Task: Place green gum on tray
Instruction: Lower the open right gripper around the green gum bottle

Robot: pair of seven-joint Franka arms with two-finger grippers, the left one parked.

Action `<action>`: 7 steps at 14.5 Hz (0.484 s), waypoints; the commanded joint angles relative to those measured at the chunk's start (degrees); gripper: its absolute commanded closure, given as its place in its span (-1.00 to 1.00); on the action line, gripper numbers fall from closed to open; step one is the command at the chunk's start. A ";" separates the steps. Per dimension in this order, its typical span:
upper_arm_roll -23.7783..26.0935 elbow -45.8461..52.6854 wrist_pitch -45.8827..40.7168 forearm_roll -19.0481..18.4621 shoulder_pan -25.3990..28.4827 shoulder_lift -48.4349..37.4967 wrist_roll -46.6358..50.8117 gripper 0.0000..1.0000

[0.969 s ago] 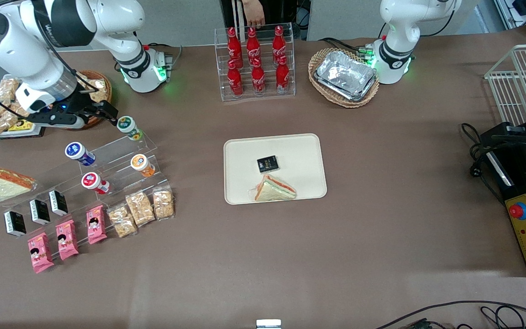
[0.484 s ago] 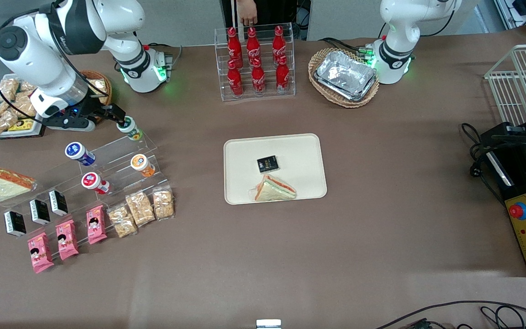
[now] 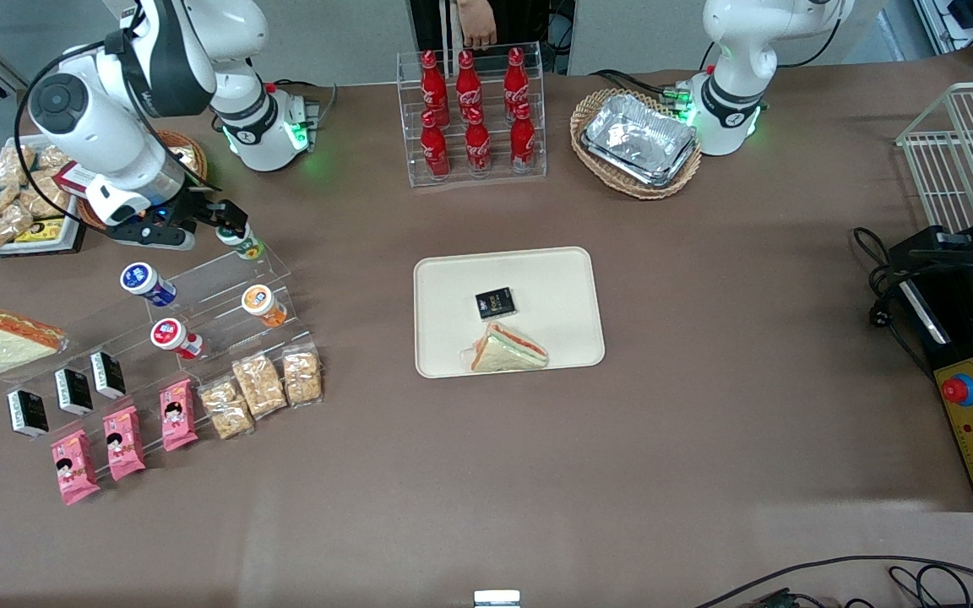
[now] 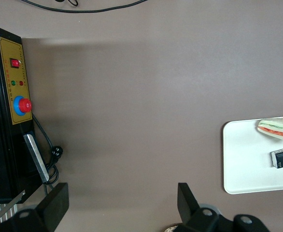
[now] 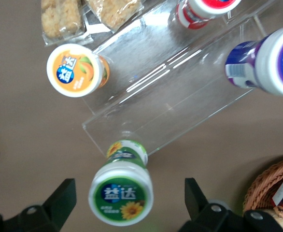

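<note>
The green gum [image 3: 248, 246] stands on the top step of a clear acrylic stand [image 3: 208, 283]; in the front view its lid is partly hidden under my gripper [image 3: 231, 221]. In the right wrist view its white-and-green lid [image 5: 120, 194] sits between the two fingers of my gripper [image 5: 129, 195]. The gripper is open, and a gap shows between each fingertip [image 5: 65, 193] and the lid. The cream tray [image 3: 453, 279] lies mid-table, toward the parked arm's end from the gum. It carries a black packet [image 3: 495, 303] and a sandwich [image 3: 508, 350]. Two corners of the tray [image 4: 243, 159] show in the left wrist view.
Orange-lidded and red-lidded [image 3: 174, 336] bottles share a lower step of the stand; a blue-lidded one is on the top step. Snack packets [image 3: 260, 384] lie nearer the camera. A cola rack [image 3: 471, 114] and a wicker basket of foil trays [image 3: 637, 139] stand at the back. A small basket [image 3: 182, 160] is close by the arm.
My gripper has moved from beside the green gum to over it. It now covers part of the lid that showed before. The gum has not moved.
</note>
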 commanded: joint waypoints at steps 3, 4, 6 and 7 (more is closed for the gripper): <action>-0.04 -0.36 1.70 0.14 2.08 2.38 2.40 -1.00; -0.04 -0.45 1.70 0.14 2.78 2.47 2.40 -1.00; -0.04 -1.06 1.96 0.14 2.96 2.47 2.40 -1.00; -0.04 -1.33 2.39 0.14 2.96 2.47 2.40 -0.99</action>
